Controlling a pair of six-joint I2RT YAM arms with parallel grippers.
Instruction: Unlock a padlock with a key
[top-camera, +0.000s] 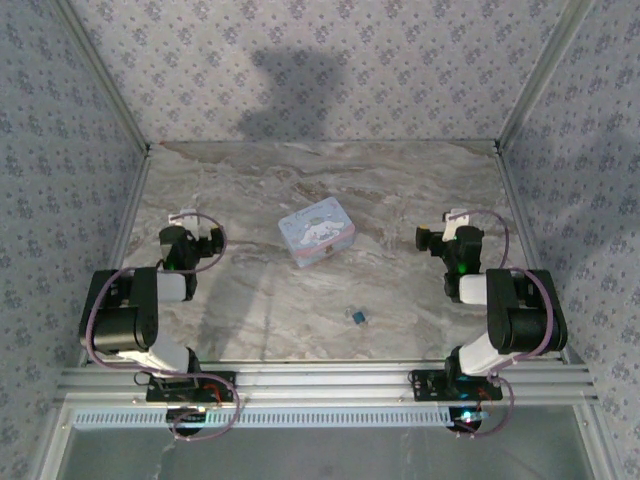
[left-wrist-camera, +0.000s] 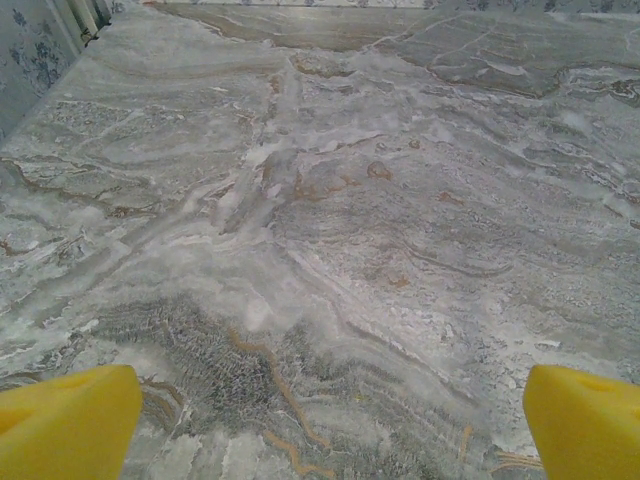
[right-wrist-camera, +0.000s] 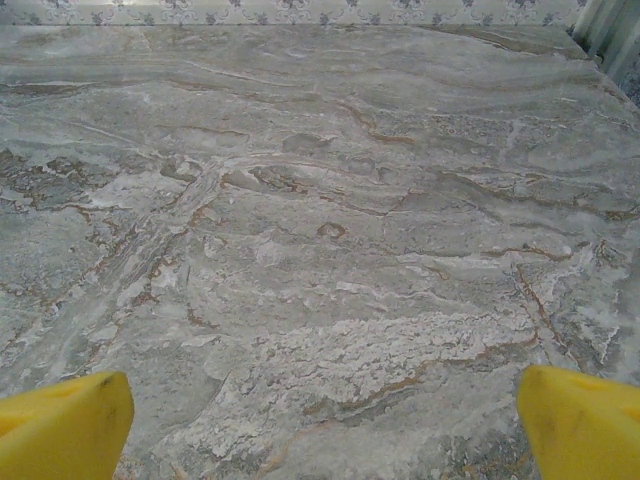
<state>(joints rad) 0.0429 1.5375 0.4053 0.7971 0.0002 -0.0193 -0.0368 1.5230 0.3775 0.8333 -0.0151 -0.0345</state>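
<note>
The padlock, a tiny blue lock with a small silvery part, lies on the marble table near the front edge, between the two arms. The key is out of view. My left gripper hangs at the left side of the table, open, its yellow fingertips wide apart over bare marble. At the right side, my right gripper is open too, with nothing between its yellow fingertips. Both grippers are well away from the padlock.
A pale blue rectangular tin with a cartoon print sits mid-table, behind the padlock. Patterned walls close in the table on the left, right and back. The aluminium rail with the arm bases runs along the front.
</note>
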